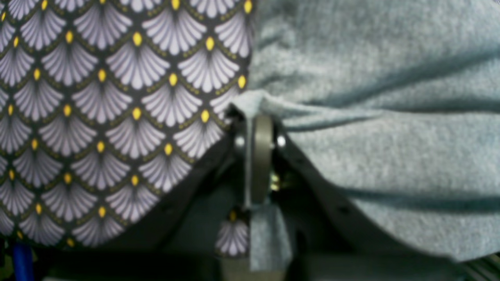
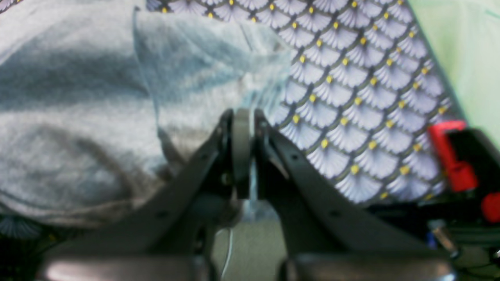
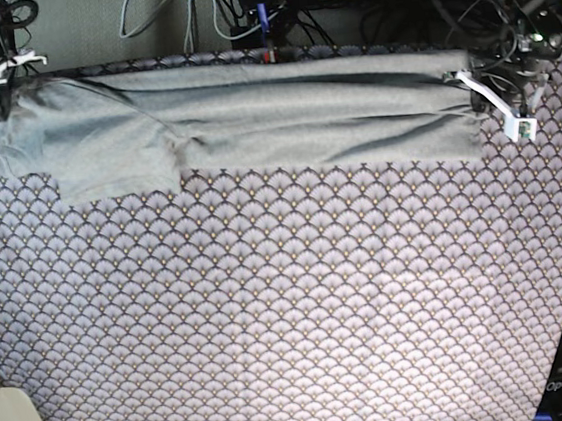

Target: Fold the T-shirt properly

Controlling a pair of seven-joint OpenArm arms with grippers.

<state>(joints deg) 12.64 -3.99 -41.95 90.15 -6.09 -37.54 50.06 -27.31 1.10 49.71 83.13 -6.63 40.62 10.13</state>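
The T-shirt (image 3: 252,123) is lying stretched in a long band along the far edge of the table, on the patterned cloth (image 3: 292,310), with one sleeve spreading toward the near side at the base view's left end.

The left gripper (image 1: 254,117) is sitting at the shirt's end on the base view's right; its jaws are clamping together on a thin edge of the grey knit, and a strip of fabric is hanging down between them.

The right gripper (image 2: 243,117) is sitting at the opposite end, far-left corner in the base view. Its jaws are pressing closed, pinching a fold of the shirt at the tips.

Creases are running lengthwise through the shirt between the two grippers.
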